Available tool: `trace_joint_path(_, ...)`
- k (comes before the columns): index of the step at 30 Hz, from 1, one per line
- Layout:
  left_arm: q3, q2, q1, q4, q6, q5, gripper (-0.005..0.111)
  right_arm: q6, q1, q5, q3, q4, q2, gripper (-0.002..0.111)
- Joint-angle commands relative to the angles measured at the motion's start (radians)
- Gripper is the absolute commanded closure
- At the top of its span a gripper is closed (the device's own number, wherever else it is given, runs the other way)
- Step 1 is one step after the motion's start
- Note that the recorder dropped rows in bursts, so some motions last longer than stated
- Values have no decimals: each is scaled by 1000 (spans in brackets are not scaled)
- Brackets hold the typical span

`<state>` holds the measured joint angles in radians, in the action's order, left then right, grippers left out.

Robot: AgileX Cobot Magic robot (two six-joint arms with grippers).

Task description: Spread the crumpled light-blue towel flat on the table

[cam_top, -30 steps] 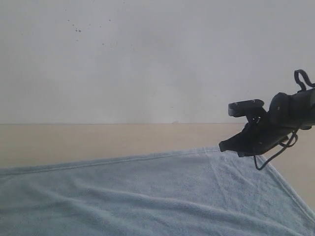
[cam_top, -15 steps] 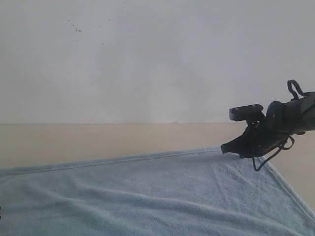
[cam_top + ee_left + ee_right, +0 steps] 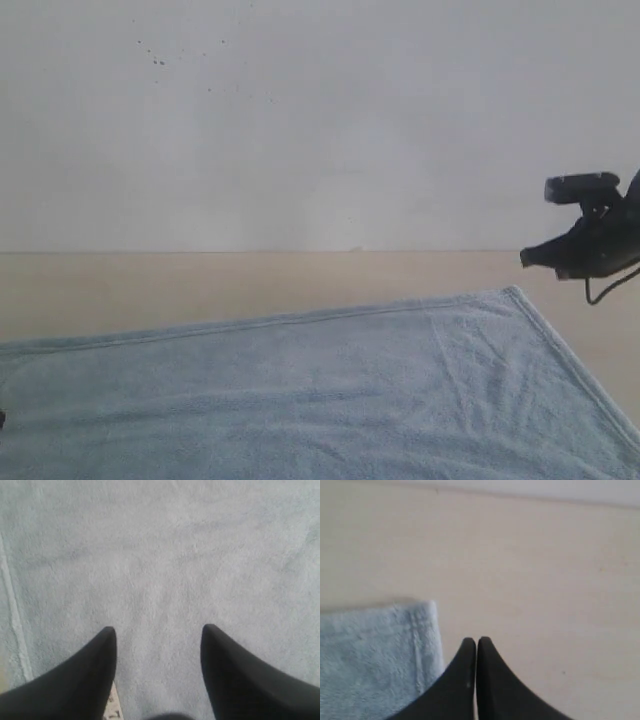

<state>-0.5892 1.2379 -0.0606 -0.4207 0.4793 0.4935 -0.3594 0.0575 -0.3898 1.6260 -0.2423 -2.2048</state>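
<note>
The light-blue towel (image 3: 320, 390) lies spread over the beige table (image 3: 200, 285), with faint creases and its far right corner lying flat. My right gripper (image 3: 527, 258) hovers beyond that corner at the right edge of the exterior view. In the right wrist view the right gripper (image 3: 476, 641) is shut with nothing between its fingers, beside the towel's hemmed corner (image 3: 422, 617). My left gripper (image 3: 157, 630) stands open just above the towel (image 3: 165, 565), holding nothing. It is out of the exterior view apart from a dark speck at the left edge.
A white wall (image 3: 300, 120) rises behind the table's far edge. Bare table (image 3: 545, 580) stretches past the towel's right corner. A hem line (image 3: 14, 615) and a small white label (image 3: 114, 707) show beside the left fingers.
My right gripper has let go of the towel's far right corner and drawn back to the right and up. The corner now lies flat. The left jaws have opened a little wider.
</note>
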Motion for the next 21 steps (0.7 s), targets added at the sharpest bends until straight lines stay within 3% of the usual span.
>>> trace_joint_path(1, -21, -94, 4, -16, 12, -47, 54, -212, 4, 5, -76, -256, 199, 108)
trace_joint_path(7, -21, -243, 4, -159, 114, -42, 63, -422, -3, 99, -351, -602, 483, 108)
trace_joint_path(11, -21, -381, 4, -263, 139, -18, 85, -546, -40, 166, -610, -645, 751, 108)
trace_joint_path(14, -12, -496, 4, -285, 139, -7, 103, -620, -173, 208, -849, -645, 1027, 108)
trace_joint_path(21, 95, -639, 4, -324, 139, 81, 103, -478, -424, 217, -1127, -645, 1511, 108)
